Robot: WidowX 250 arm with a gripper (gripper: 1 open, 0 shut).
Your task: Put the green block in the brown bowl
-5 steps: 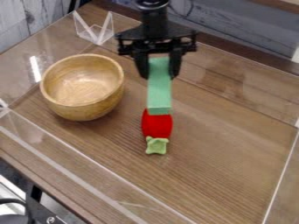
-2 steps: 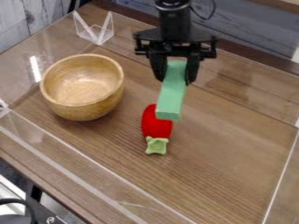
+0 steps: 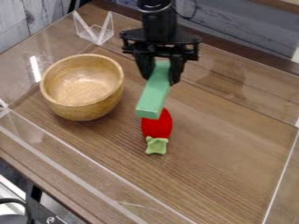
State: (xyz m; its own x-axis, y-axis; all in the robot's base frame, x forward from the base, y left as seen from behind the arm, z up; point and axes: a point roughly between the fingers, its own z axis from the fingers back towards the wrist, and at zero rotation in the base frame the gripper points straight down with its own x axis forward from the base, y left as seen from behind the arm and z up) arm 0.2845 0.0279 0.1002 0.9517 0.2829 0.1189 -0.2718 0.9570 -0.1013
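The wooden table is the stage, and the brown bowl sits on it, empty and waiting, the landmark for everything here. Right of the bowl, the gripper hangs nose-down, pinching the top end of the green block between its fingers. The block is airborne! A moment ago it dangled farther from the bowl and nearly straight; now its free end swings toward the bowl and it hangs slanted, so the carry looks underway. The lower end covers part of the red strawberry toy, right of the bowl and nearer the camera; whether they touch is hard to call. The fingers' contact on the block shows below the bar, and the arm above is cut off.
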